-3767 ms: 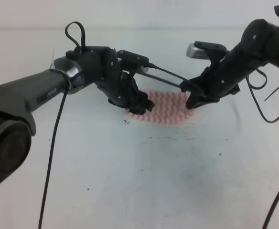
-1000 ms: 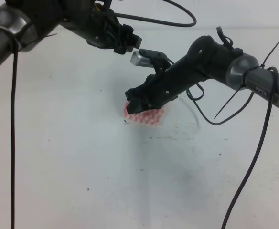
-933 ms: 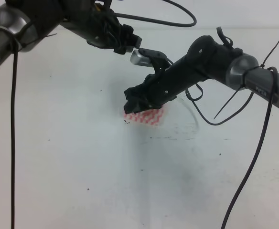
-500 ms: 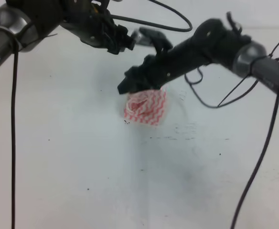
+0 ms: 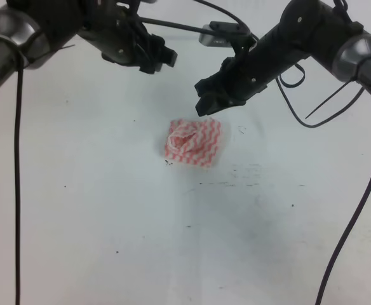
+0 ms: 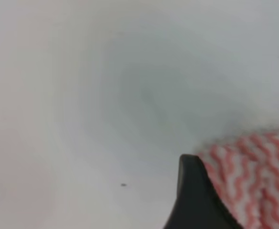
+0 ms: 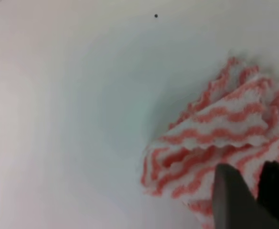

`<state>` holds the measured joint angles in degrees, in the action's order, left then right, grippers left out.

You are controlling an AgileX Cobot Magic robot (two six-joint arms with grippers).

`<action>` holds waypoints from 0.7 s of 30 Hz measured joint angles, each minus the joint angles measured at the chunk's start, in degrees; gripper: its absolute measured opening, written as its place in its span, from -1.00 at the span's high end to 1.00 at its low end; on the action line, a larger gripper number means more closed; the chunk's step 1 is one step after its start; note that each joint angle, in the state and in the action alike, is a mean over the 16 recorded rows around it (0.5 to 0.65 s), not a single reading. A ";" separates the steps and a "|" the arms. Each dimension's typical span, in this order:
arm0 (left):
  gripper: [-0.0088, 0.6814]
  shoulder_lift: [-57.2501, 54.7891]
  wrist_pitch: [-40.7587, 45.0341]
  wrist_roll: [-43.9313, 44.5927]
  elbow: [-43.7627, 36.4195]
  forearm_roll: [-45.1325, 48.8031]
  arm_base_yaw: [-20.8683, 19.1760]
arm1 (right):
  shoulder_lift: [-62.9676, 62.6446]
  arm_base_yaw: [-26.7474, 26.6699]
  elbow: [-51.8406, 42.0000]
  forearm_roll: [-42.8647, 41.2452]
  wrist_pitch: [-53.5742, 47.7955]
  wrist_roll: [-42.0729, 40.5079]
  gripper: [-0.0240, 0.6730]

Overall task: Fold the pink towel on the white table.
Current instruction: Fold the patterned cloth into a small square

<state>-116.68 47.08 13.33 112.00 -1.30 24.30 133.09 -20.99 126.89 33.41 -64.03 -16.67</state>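
We see the pink towel [image 5: 194, 142] folded small on the white table [image 5: 109, 222]; right gripper [image 5: 206, 103], at its 12 o'clock, narrow and empty, presumably clearing; left gripper [image 5: 159, 61] at 11 o'clock, aperture indeterminate.

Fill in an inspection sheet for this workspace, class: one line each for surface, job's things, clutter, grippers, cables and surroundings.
Surface: white table, a few dark specks and scuff marks.
Job's things: pink towel lies in a small bundle, top layer rumpled, touched by neither gripper.
Clutter: nothing seen.
Grippers: left gripper raised at the far left; right gripper raised just beyond the towel, fingers close together; both empty.
Cables: black cables hang from both arms, one down each side of the high view.
Surroundings: nothing seen.
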 joint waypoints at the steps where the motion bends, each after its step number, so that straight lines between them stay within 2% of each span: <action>1: -0.08 -0.21 0.40 0.97 0.00 -0.95 0.00 | 0.01 0.02 0.01 -0.65 -0.20 0.28 0.55; 10: -0.11 -4.27 3.57 9.16 -0.01 -8.40 0.00 | 0.22 0.01 0.00 -5.39 -0.88 2.48 0.38; 16: -0.15 -6.84 3.40 11.11 -0.01 -10.17 0.00 | 0.22 0.01 0.00 -9.35 -2.04 4.58 0.27; 21: -0.18 -7.77 3.06 11.54 -0.01 -11.28 0.00 | 0.22 0.01 0.00 -11.10 -3.50 6.03 0.26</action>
<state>-124.45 50.14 24.87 111.99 -12.58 24.30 133.31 -20.98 126.90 22.31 -67.53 -10.64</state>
